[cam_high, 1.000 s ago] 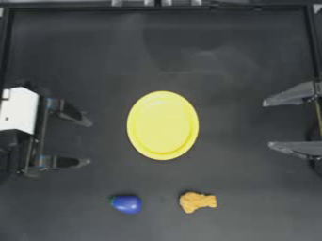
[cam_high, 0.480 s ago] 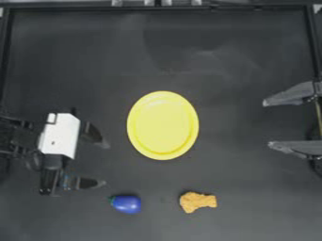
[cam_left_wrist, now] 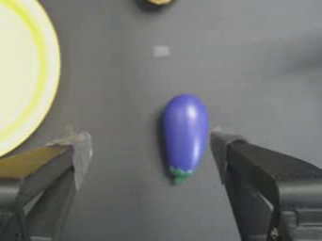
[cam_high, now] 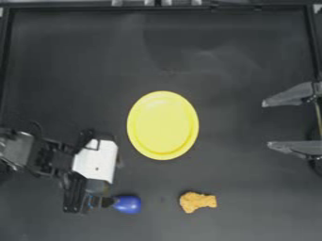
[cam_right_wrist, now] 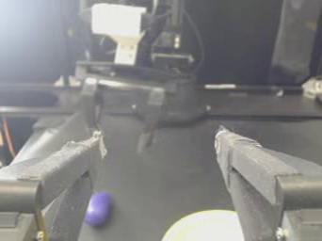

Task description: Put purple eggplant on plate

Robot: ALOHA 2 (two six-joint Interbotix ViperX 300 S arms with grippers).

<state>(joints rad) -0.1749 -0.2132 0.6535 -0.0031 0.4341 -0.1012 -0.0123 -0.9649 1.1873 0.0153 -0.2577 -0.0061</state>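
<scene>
Left end effector [cam_high: 94,202] is down at the near-left part of the table [cam_high: 75,70], jaws spread wide. In the left wrist view the purple eggplant [cam_left_wrist: 185,135] lies flat on the table between the two fingers, closer to one finger [cam_left_wrist: 252,174] than the other, and neither one is touching it. Its green stem end points back toward the wrist. From above, the eggplant [cam_high: 127,204] sits near the front edge, well apart from the yellow plate [cam_high: 163,125], which is about mid-table. A lumpy orange-tan piece [cam_high: 197,201] lies to the right of the eggplant. Right end effector [cam_high: 294,121] is parked at the right edge, jaws wide too.
</scene>
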